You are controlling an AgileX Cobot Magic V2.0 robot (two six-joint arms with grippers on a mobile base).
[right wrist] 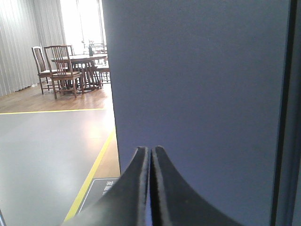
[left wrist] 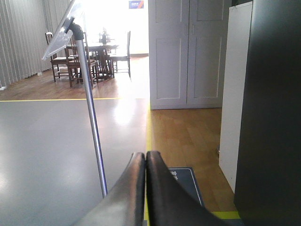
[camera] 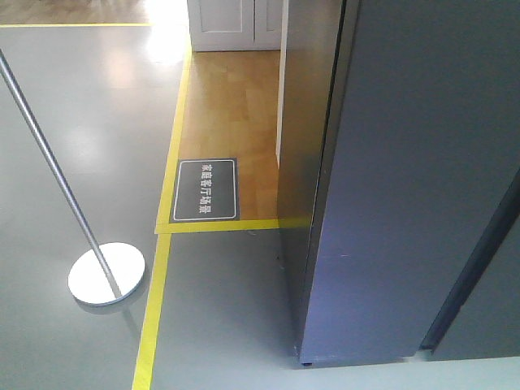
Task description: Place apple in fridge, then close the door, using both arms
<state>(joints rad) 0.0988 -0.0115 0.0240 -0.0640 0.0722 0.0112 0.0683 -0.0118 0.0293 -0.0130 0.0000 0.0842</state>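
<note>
Dark grey door [camera: 406,187] fills the right side of the front view, standing on the grey floor [camera: 81,162]. The apple isn't visible in any view, so can't say where it sits. Right tool [right wrist: 150,155] is clenched, fingers pressed together, holding nothing, with the door face just past it. Left tool [left wrist: 145,157] is clenched too, empty. Further left, a metal pole [camera: 49,162] on a round base, yellow tape [camera: 166,195] around wood flooring, a dark floor sign [camera: 206,189].
</note>
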